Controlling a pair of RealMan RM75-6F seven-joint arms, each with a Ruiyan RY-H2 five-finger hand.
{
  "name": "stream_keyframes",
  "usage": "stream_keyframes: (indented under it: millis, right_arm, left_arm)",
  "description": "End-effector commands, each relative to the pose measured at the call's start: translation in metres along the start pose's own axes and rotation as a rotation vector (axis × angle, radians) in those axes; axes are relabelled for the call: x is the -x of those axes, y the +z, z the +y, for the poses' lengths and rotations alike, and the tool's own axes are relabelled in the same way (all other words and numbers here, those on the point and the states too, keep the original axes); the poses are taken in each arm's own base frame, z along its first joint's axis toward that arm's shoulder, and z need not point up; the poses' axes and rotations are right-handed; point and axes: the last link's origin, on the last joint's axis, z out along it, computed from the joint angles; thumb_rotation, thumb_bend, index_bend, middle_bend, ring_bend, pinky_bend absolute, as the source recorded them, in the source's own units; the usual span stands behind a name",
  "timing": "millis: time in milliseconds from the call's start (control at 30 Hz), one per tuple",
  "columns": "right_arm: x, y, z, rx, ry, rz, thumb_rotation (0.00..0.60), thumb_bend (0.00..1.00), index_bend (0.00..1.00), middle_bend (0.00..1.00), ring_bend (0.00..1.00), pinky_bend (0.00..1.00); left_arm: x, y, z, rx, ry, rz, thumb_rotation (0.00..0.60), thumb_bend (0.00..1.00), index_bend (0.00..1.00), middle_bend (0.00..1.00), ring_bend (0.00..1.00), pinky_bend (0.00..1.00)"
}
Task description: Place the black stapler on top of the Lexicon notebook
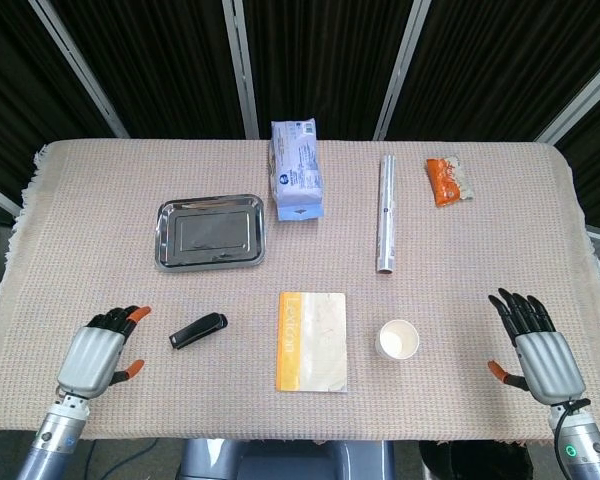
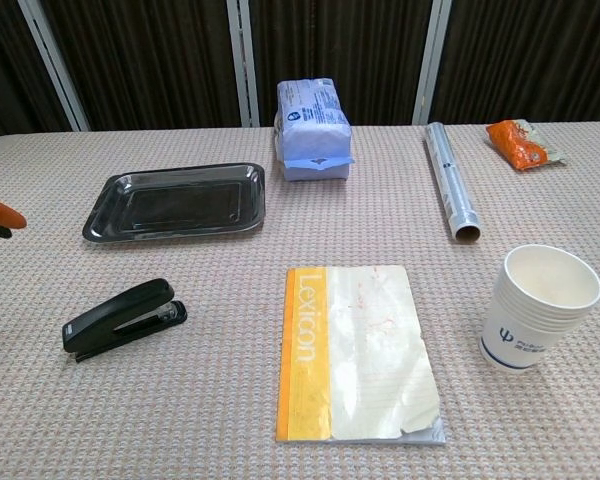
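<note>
Orange-tipped fingers spread and empty, the left hand hovers just left of the black stapler, the nearer hand by far. Its long axis slants up-right toward the Lexicon notebook close beside it, path unobstructed. Paper cup and empty, spread right hand lie beyond.

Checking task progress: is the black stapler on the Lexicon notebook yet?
No, the black stapler lies on the tablecloth left of the Lexicon notebook, apart from it.
</note>
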Motion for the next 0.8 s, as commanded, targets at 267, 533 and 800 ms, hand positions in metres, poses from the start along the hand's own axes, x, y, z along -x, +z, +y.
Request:
stream_keyframes:
  millis: [267, 533, 800]
  right_arm:
    - [-0.008, -0.007, 0.002, -0.020, 0.031, 0.008, 0.600, 0.15, 0.00, 0.00, 0.00, 0.00]
    - [-0.009, -0.009, 0.002, -0.026, 0.036, 0.002, 0.600, 0.15, 0.00, 0.00, 0.00, 0.00]
    - [-0.009, -0.010, 0.001, -0.033, 0.038, -0.012, 0.600, 0.15, 0.00, 0.00, 0.00, 0.00]
  left_arm:
    - [0.029, -0.008, 0.032, -0.011, 0.060, -0.002, 0.600, 0.17, 0.20, 0.23, 0.22, 0.38]
    - [0.044, -0.003, 0.032, -0.051, 0.110, 0.042, 0.600, 0.17, 0.21, 0.23, 0.22, 0.37]
    - [0.053, 0.015, 0.036, -0.077, 0.063, 0.083, 0.600, 0.17, 0.21, 0.24, 0.22, 0.37]
